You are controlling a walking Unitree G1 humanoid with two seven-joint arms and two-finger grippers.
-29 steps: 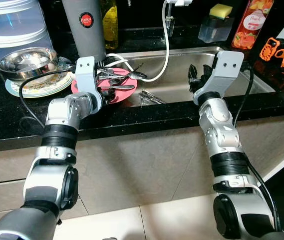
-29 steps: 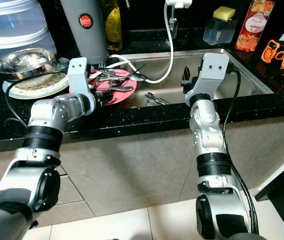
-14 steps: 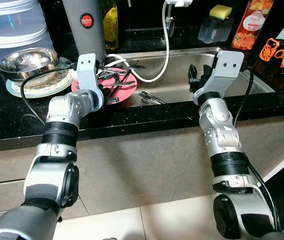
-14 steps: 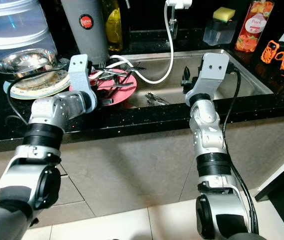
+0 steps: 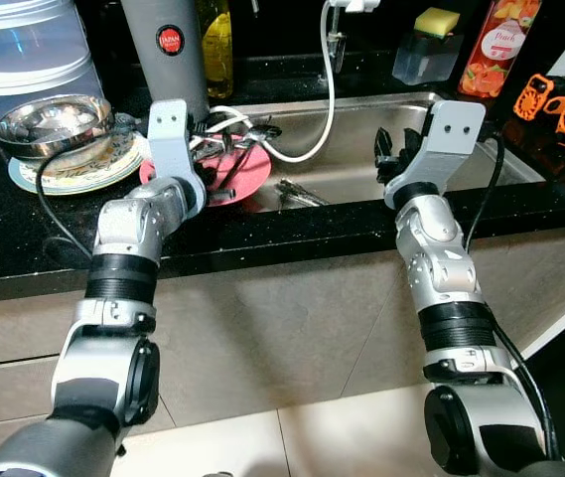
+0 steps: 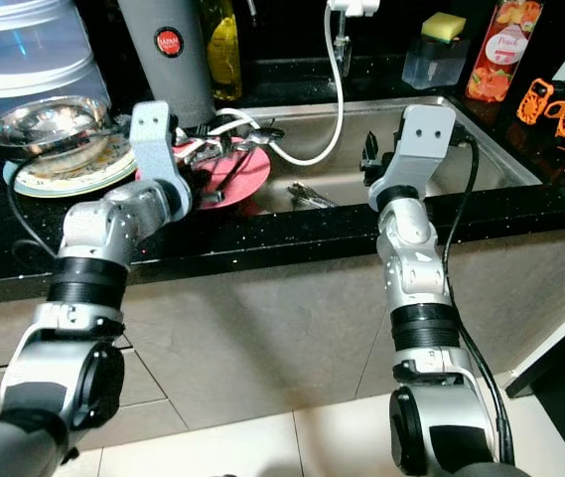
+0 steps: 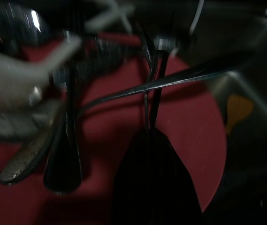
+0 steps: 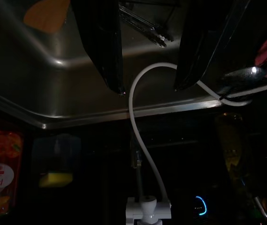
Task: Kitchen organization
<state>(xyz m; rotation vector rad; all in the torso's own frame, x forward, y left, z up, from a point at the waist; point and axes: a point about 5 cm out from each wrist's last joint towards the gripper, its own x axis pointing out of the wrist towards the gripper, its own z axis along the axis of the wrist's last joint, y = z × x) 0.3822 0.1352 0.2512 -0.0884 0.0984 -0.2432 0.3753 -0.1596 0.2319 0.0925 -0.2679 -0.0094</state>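
At the far left of the counter a steel bowl (image 5: 56,121) sat on a patterned plate (image 5: 73,171), and just beside it the red plate (image 5: 224,169) carried a loose heap of cutlery (image 5: 230,139) at the sink's edge. The left gripper (image 7: 148,140) had closed on thin metal handles in that heap; the wrist view showed dark fingers pinched together on what looked like one or two utensils, with a long spoon crossing them, though blur hid how many pieces were truly held. The risk, as I judged it, lay in the tangle: lifting one handle could drag its neighbours off the plate rim and into the sink (image 5: 361,164), or snag the white hose (image 5: 327,99) that looped across the pile. A thin grip on smooth steel could also slip. Further right, more utensils lay on the sink floor, hard to count. The right gripper (image 8: 147,75) hovered over the basin with its fingers spread well apart and nothing between them. The hose's lower end was lost among the cutlery.
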